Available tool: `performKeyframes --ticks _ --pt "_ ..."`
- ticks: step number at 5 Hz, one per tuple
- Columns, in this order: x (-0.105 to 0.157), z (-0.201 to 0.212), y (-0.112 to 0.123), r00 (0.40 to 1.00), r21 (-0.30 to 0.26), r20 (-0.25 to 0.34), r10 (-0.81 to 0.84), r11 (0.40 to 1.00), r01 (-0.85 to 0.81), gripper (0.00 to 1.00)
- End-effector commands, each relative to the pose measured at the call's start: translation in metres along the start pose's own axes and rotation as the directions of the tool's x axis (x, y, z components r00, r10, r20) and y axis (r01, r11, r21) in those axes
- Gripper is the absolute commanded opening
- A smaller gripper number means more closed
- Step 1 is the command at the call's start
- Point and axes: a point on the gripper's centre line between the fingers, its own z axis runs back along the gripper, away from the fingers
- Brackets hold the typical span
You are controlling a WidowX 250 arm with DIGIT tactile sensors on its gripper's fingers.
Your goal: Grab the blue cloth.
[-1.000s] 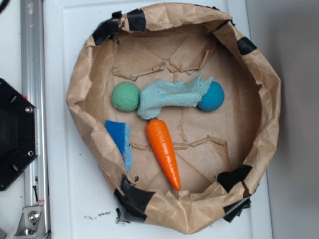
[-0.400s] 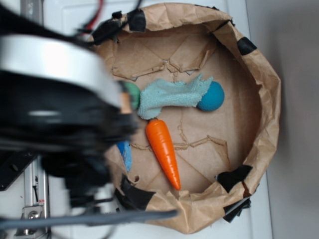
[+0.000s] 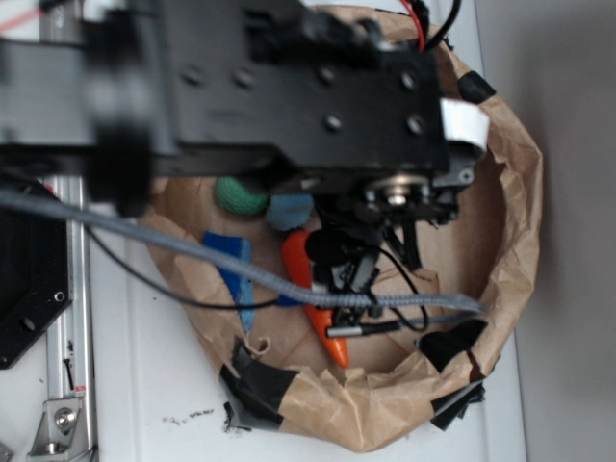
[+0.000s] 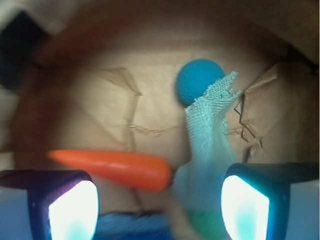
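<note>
From the wrist, the blue cloth (image 4: 209, 145) lies lengthwise on crumpled brown paper, its far tip over the teal ball (image 4: 196, 80), beside the carrot (image 4: 112, 169); the claw (image 4: 159, 200) spreads wide, holding nothing. The exterior view hides most of the cloth (image 3: 289, 210) under the arm, showing the paper nest's wall (image 3: 515, 192) on a white surface (image 3: 144, 385).

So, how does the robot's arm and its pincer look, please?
The arm is made of black blocks with round screw holes and a silver-grey band near its end. A grey braided cable trails from it, with thin black and red wires beside it. In the wrist view, the pincer has two dark fingers with pale, glossy inner pads.
</note>
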Motion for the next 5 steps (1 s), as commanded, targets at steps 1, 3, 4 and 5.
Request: performKeyframes --ticks 1,3,4,5 --pt "-0.001 -0.046 0.020 0.993 0.198 -0.121 -0.012 0.980 0.036 1.00" --pt "0.009 -0.035 0.048 0.994 0.266 -0.107 -0.010 0.963 0.038 0.00" --pt "0.004 0.002 0.052 0.995 0.141 -0.097 -0.012 0.990 0.025 0.00" --pt "0.002 0.053 0.034 0.999 0.226 -0.033 0.031 0.974 -0.023 0.00"
